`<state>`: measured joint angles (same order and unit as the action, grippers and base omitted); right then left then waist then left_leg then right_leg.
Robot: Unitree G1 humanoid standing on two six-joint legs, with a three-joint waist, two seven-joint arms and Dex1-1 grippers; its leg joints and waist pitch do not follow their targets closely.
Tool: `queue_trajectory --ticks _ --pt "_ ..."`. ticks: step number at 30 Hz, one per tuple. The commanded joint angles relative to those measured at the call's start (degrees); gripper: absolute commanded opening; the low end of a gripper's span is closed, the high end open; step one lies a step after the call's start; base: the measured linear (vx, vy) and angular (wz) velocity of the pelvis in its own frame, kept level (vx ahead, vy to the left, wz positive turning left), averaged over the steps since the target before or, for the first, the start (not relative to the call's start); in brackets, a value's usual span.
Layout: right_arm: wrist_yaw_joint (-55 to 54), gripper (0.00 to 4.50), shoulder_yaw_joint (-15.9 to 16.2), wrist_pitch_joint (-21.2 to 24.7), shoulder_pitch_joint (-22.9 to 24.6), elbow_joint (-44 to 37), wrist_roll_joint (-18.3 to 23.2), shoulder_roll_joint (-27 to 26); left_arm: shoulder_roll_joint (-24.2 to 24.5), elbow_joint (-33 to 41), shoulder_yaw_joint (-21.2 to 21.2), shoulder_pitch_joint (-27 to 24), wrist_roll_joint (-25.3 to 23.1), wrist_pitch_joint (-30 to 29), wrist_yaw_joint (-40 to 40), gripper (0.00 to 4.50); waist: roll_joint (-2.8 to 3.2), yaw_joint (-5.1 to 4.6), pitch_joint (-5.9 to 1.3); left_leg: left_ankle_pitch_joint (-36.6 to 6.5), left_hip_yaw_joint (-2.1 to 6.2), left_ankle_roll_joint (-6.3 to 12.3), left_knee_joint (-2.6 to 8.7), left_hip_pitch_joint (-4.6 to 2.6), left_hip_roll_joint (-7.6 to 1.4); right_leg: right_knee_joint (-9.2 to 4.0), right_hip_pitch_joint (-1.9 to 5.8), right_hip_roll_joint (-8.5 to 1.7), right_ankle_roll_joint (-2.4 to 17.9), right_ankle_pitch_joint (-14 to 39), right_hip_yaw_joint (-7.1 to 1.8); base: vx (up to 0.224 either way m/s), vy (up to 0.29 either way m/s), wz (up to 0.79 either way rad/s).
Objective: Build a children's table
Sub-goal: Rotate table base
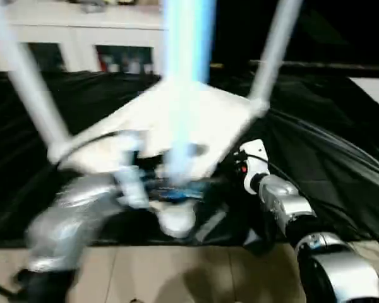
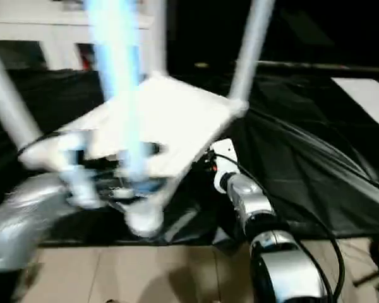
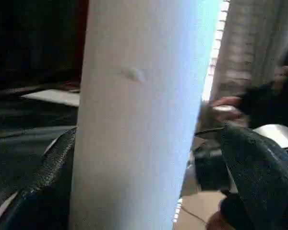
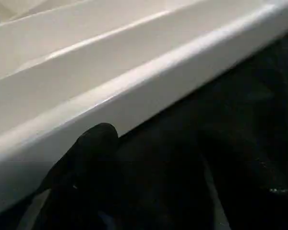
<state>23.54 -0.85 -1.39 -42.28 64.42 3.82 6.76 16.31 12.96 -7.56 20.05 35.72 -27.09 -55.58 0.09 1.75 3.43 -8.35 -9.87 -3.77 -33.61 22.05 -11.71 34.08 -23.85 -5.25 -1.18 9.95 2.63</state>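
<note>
A smooth, white, round plastic table leg point(image 3: 139, 115) stands between the two black, textured fingers point(image 3: 259, 167) of the left gripper point(image 3: 149, 191), spread wide to either side of it; whether the pads press the leg cannot be told. Seen from the head, that leg point(image 1: 188, 76) rises upright, blurred and tinted blue, from the near side of the upturned white plastic rectangular tabletop point(image 1: 196, 120), with the silver left forearm point(image 1: 76, 214) reaching in below it. Two more tapered white legs point(image 1: 28, 82) stand from the corner sockets at left and at the far right point(image 1: 275, 47), leaning outward. The tabletop rests tilted on crinkled black sheeting point(image 1: 328, 158) spread over a work table, with a pale tiled floor point(image 1: 196, 271) beyond its near edge. The right gripper point(image 4: 93, 158) sits at the tabletop's right edge point(image 4: 134, 96), one black finger against the glossy rim; its jaws stand partly apart, and a grip cannot be confirmed. A white cabinet with glass doors point(image 1: 82, 38) lines the back.
</note>
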Motion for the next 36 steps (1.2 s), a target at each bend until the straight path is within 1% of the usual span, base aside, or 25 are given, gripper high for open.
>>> queue_trajectory --ticks 1,2,3,4,6,7,10,11,13,14,15,17,20,22,23,24,26,27,28,29,31,33,34,35,36 --pt "0.5 3.2 0.5 0.2 -1.5 0.8 -0.6 -1.9 -1.3 -1.4 -2.1 1.9 -1.8 1.4 0.3 4.45 -0.35 0.02 -3.48 -29.6 0.63 -3.1 4.93 -0.45 -0.31 -4.72 2.38 -1.93 7.4 28.2 -0.74 0.0 0.0 0.0" --pt "0.2 3.2 0.6 0.0 -1.9 1.3 -0.9 -2.5 -3.5 -4.9 -3.8 4.5 -4.8 3.4 2.0 4.45 -0.14 0.06 -3.47 -28.9 0.55 -2.73 4.83 -0.53 -0.25 -4.92 2.13 -1.87 7.3 28.2 -0.75 0.0 0.0 0.0" --pt "0.1 3.2 0.7 -0.2 -2.1 1.6 -1.0 -2.6 -4.2 -6.1 -4.4 5.4 -5.7 4.4 2.2 4.45 -0.09 0.11 -3.5 -29.2 0.41 -2.66 4.66 -0.9 -0.24 -5.06 1.82 -1.84 7.4 28.2 -0.81 0.0 0.0 0.0" --pt "0.1 3.2 0.7 -0.4 -2.4 1.9 -1.0 -2.7 -5.1 -8.1 -5.0 6.7 -7.0 5.8 2.7 4.45 -0.18 0.1 -3.58 -28.9 0.36 -2.44 4.53 -1.06 -0.19 -5.04 1.87 -1.87 7.8 27.7 -0.85 0.0 0.0 0.0" --pt "0.1 3.2 0.7 -0.5 -2.5 2.2 -1.1 -2.8 -6.0 -10.3 -5.5 7.9 -8.6 7.1 3.7 4.45 -0.26 0.0 -3.6 -28.2 0.32 -2.07 4.6 -0.85 -0.26 -4.87 2.05 -1.83 8.4 26.5 -0.82 0.0 0.0 0.0" --pt "0.1 3.2 0.6 -0.6 -2.7 2.3 -1.2 -2.8 -6.8 -12.0 -6.0 8.8 -10.0 8.4 4.5 4.45 -0.21 0.09 -3.69 -27.7 0.21 -1.89 4.5 -1.0 -0.29 -4.77 1.99 -1.8 8.9 25.4 -0.88 0.0 0.0 0.0" --pt "0.4 3.2 0.4 -1.0 -2.7 2.5 -1.0 -2.7 -7.4 -13.6 -6.6 9.4 -11.5 9.6 4.9 4.45 -0.3 0.12 -3.84 -26.4 0.03 -1.14 4.39 -0.98 -0.3 -4.61 2.07 -1.76 9.9 23.5 -0.93 0.0 0.0 0.0" --pt "1.3 3.2 0.4 -1.2 -2.7 2.6 -0.9 -2.7 -8.3 -14.6 -7.4 9.7 -12.1 10.3 4.9 4.45 0.24 0.22 -3.85 -26.1 0.09 -1.12 4.43 -0.98 -0.33 -4.53 2.14 -1.81 10.2 23.0 -0.94 0.0 0.0 0.0" --pt "2.1 3.2 0.4 -1.5 -2.6 2.7 -0.9 -2.8 -9.4 -15.2 -8.3 9.8 -12.8 11.0 5.1 4.45 -0.02 0.31 -3.94 -25.5 -0.15 -0.85 4.34 -1.07 -0.41 -4.47 2.1 -1.66 11.0 21.0 -1.01 0.0 0.0 0.0" --pt "2.7 3.2 0.4 -1.6 -2.5 2.7 -0.9 -3.0 -10.0 -15.7 -8.7 9.9 -13.2 11.5 5.3 4.45 -0.04 0.41 -4.05 -24.5 -0.14 -0.48 4.35 -0.88 -0.48 -4.21 2.37 -1.7 11.6 19.4 -0.98 0.0 0.0 0.0" --pt "3.2 3.2 0.5 -1.7 -2.4 2.7 -0.9 -3.1 -10.5 -16.3 -8.9 10.0 -13.7 12.0 5.5 4.45 -0.04 0.41 -4.04 -24.4 -0.16 -0.3 4.37 -0.86 -0.49 -4.21 2.37 -1.63 11.8 19.0 -0.98 0.0 0.0 0.0" --pt "4.9 3.2 0.6 -2.1 -2.2 2.3 -0.6 -3.9 -12.0 -19.0 -9.5 10.7 -15.7 14.2 7.1 4.45 0.01 0.48 -4.12 -23.8 -0.23 0.03 4.25 -0.86 -0.51 -4.06 2.5 -1.63 12.5 17.6 -1.01 0.0 0.0 0.0" --pt "3.7 3.2 1.0 -3.0 -2.4 2.5 -1.6 -4.3 -12.4 -23.3 -9.6 12.4 -19.5 16.9 10.0 4.45 -0.23 0.42 -4.19 -22.3 -0.26 0.61 4.2 -0.64 -0.47 -4.07 2.71 -1.7 12.6 17.0 -0.97 0.0 0.0 0.0" --pt "0.9 3.2 0.0 -3.6 -3.0 2.9 -1.4 -4.0 -11.7 -26.1 -8.5 13.7 -21.8 18.2 12.7 4.45 -0.1 0.51 -4.21 -21.6 -0.22 0.59 4.18 -0.59 -0.49 -4.11 2.72 -1.76 12.3 17.4 -0.9 0.0 0.0 0.0" --pt "0.0 3.2 -0.4 -3.7 -3.3 3.1 -1.2 -3.8 -11.4 -26.9 -8.2 14.1 -22.4 18.6 13.5 4.45 -0.3 0.5 -4.22 -21.6 -0.24 0.53 4.15 -0.68 -0.48 -4.13 2.77 -1.8 12.2 17.9 -0.81 0.0 0.0 0.0" --pt "-0.6 3.2 -0.8 -3.8 -3.5 3.3 -1.0 -3.5 -10.7 -27.7 -8.0 14.3 -23.3 19.3 13.9 4.45 -0.42 0.41 -4.2 -21.4 -0.23 0.53 4.16 -0.51 -0.47 -4.06 2.88 -1.83 12.0 18.2 -0.79 0.0 0.0 0.0" --pt "-1.5 3.2 -1.6 -4.3 -4.0 3.3 -0.7 -2.5 -9.0 -28.3 -7.3 14.2 -24.0 19.7 13.4 4.45 -0.19 0.54 -4.2 -20.8 -0.09 0.32 4.25 -0.42 -0.42 -4.25 2.96 -2.12 10.9 20.6 -0.62 0.0 0.0 0.0" --pt "-1.6 3.2 -2.0 -4.4 -4.2 3.2 -0.4 -2.1 -8.3 -28.3 -7.0 14.0 -23.9 19.4 12.8 4.45 -0.26 0.6 -4.25 -20.8 -0.16 0.33 4.18 -0.6 -0.46 -4.34 2.78 -2.11 11.0 20.7 -0.61 0.0 0.0 0.0" --pt "-1.4 3.2 -2.6 -4.5 -4.4 3.1 0.0 -1.6 -7.4 -28.0 -6.8 13.6 -23.8 19.4 12.0 4.45 0.06 0.92 -4.29 -21.0 -0.28 0.25 4.07 -1.2 -0.71 -4.42 2.34 -2.14 12.0 19.5 -0.66 0.0 0.0 0.0" --pt "-0.6 3.2 -3.1 -4.4 -4.6 2.7 0.4 -0.6 -6.2 -27.2 -6.5 12.8 -23.2 18.7 10.6 4.45 0.05 1.01 -4.37 -20.8 -0.37 0.23 3.99 -1.36 -0.75 -4.28 2.28 -2.08 12.5 18.0 -0.7 0.0 0.0 0.0" --pt "0.5 3.2 -3.6 -4.4 -4.7 2.2 0.8 0.6 -4.5 -26.6 -6.2 11.7 -22.9 18.5 8.9 4.45 0.04 1.45 -4.38 -19.4 -0.52 0.64 4.01 -1.25 -0.79 -3.82 2.54 -1.94 13.9 14.8 -0.6 0.0 0.0 0.0" --pt "1.5 3.2 -3.7 -4.4 -4.6 1.8 0.9 1.4 -3.3 -26.2 -6.5 11.0 -23.1 18.1 8.1 4.45 0.08 1.62 -4.35 -19.2 -0.47 0.52 4.04 -1.09 -0.82 -3.64 2.68 -1.91 13.9 14.9 -0.56 0.0 0.0 0.0" --pt "4.1 3.2 -3.3 -4.8 -4.1 0.6 0.5 3.2 -0.1 -25.9 -7.8 9.4 -24.6 17.7 6.3 4.45 0.13 1.82 -4.41 -18.9 -0.37 0.45 4.1 -0.99 -0.85 -3.48 2.77 -1.94 13.8 14.5 -0.52 0.0 0.0 0.0" --pt "4.1 3.2 -3.3 -4.8 -4.1 0.6 0.5 3.2 -0.1 -25.9 -7.8 9.4 -24.6 17.7 6.3 4.45 0.12 1.68 -4.33 -19.2 -0.26 0.43 4.21 -0.77 -0.85 -3.39 2.88 -1.89 13.4 14.8 -0.48 0.0 0.0 0.0" --pt "5.7 3.2 -2.8 -4.9 -3.7 -0.1 0.1 4.1 1.5 -25.5 -8.4 8.6 -25.2 16.7 5.5 4.45 0.07 1.71 -4.34 -19.1 -0.32 0.34 4.2 -0.86 -0.84 -3.43 2.82 -1.89 13.3 14.9 -0.48 0.0 0.0 0.0"
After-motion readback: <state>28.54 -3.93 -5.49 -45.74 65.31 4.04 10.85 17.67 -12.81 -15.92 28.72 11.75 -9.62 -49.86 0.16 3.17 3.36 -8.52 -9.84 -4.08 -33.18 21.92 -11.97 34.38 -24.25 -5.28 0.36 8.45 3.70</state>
